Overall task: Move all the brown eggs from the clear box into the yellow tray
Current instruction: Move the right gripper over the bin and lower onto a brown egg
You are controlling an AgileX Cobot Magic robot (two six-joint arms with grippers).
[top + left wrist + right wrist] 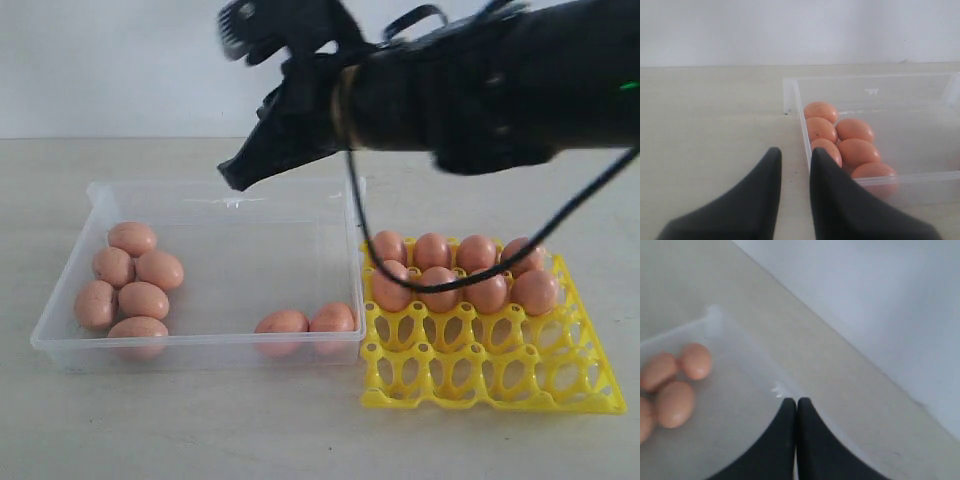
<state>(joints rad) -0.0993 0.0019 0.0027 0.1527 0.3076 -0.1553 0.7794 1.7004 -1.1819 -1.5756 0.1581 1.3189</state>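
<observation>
Yellow tray (490, 385) nearest on the desk (200, 425), eight brown eggs (438, 290) in its two far rows, clear box (240, 250) just beside, two eggs at its near wall, six at its left end, left gripper (792, 152) slightly parted, empty, outside that end, right gripper (235, 180) clenched, empty, above the far wall.

A pale, faintly wood-grained tabletop (200, 430) fills the lower two-thirds of the exterior view. It meets a plain whitish-grey wall (100, 70) along a straight horizontal line across the upper third of the frame. Soft, even light falls over both surfaces; the tabletop reads matte beige, the wall slightly cooler in tone
</observation>
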